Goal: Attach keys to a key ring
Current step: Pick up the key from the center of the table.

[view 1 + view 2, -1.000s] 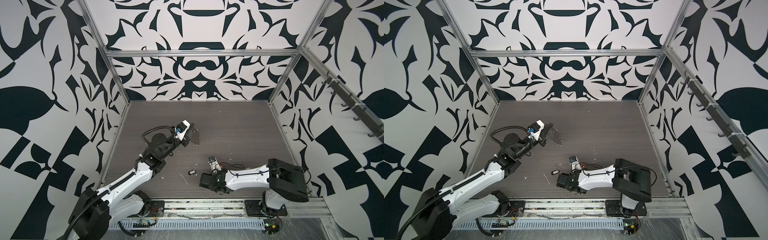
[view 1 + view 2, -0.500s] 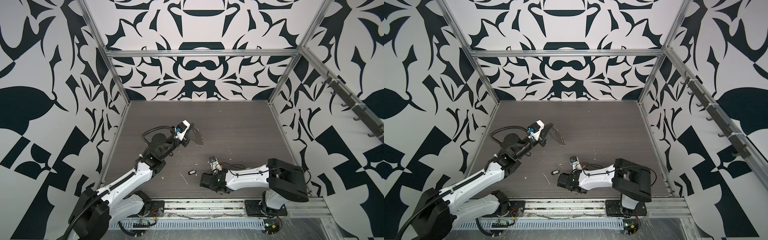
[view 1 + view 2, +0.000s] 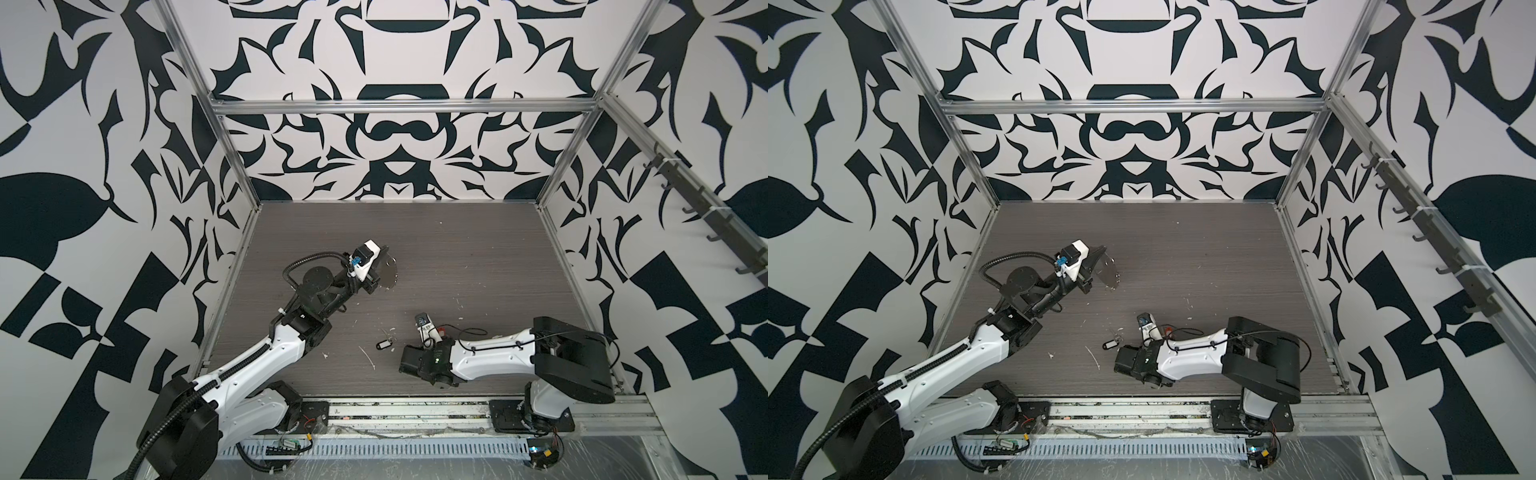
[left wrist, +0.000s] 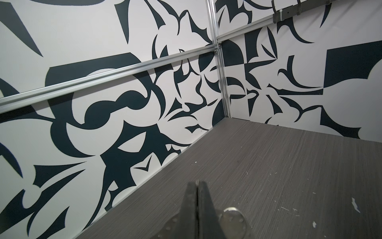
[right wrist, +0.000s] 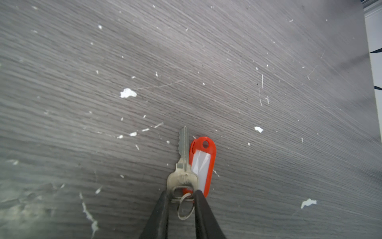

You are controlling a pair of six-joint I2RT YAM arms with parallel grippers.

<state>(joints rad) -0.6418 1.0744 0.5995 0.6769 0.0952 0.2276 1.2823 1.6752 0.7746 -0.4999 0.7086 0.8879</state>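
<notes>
"While the left end effector [image 4: 197,186] is clamped tight, what sits in it?"

"The key ring [image 3: 389,272]. Its thin rim is pinched between the closed fingers [image 4: 204,207], and the grey hoop sticks out from them above the desk [image 3: 478,249]."

"And the right end effector [image 5: 181,192]?"

"Narrowly parted, low over the desk. Its fingers [image 5: 161,209] straddle the small split ring [image 5: 185,209] at the head of the red-tagged key [image 5: 183,157]. That key and its red tag [image 5: 203,163] lie flat, side by side. Whether the fingers press on anything, I cannot tell."

"The other bunch?"

"The black-tagged keys [image 3: 383,345] lie on the desk at 9 o'clock from the right wrist, near it, apart from both arms. The hoop is at 12 o'clock from them, well apart. White scraps [image 5: 128,93] dot the wood."
</notes>
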